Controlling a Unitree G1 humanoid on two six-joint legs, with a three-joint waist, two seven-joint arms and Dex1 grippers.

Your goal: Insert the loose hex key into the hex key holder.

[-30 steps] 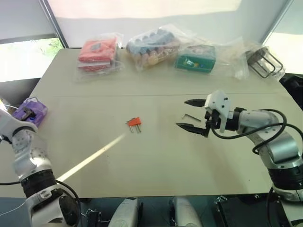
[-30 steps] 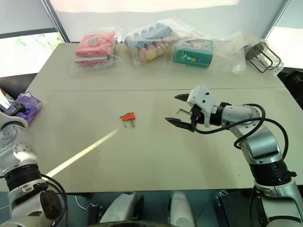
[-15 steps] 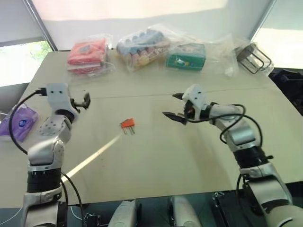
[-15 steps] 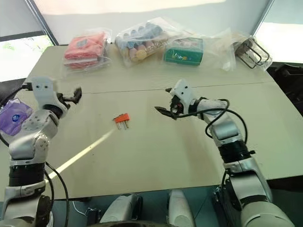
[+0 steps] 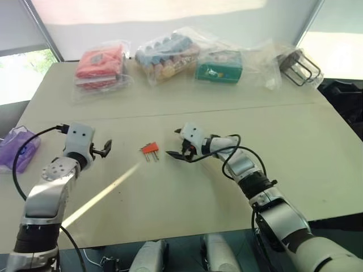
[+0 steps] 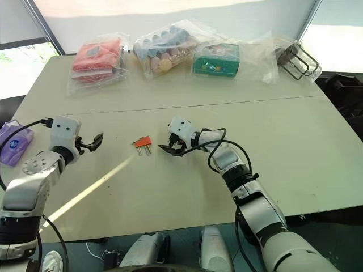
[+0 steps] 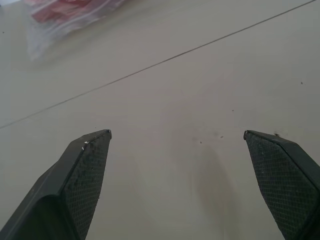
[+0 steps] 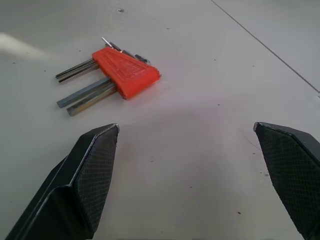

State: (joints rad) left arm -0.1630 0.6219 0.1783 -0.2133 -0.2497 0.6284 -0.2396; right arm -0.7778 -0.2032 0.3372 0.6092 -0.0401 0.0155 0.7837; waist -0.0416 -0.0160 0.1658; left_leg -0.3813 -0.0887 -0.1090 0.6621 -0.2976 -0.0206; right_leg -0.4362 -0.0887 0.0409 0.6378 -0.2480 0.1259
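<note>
The hex key holder (image 5: 149, 148) is a small red-orange block with short metal keys sticking out toward me, lying flat at mid-table. My right gripper (image 5: 173, 143) hovers just right of it, open wide and pointing at it, and its wrist view shows the holder (image 8: 122, 72) a short way ahead of the black fingers (image 8: 85, 180). My left gripper (image 5: 105, 149) is open too, left of the holder with a gap between them, over bare table (image 7: 176, 133). The loose hex key is hidden.
A long pale streak of sunlight (image 5: 108, 190) lies diagonally, in front of and left of the holder. A purple packet (image 5: 14, 148) sits at the left edge. Along the back are a red packet (image 5: 102, 62), a bag of coloured items (image 5: 170, 54), a green box (image 5: 219, 67) and a black wire rack (image 5: 298, 65).
My right gripper has swung left and down, close to the holder. My left arm has swung into view and moved right toward the holder. The camera has shifted as well.
</note>
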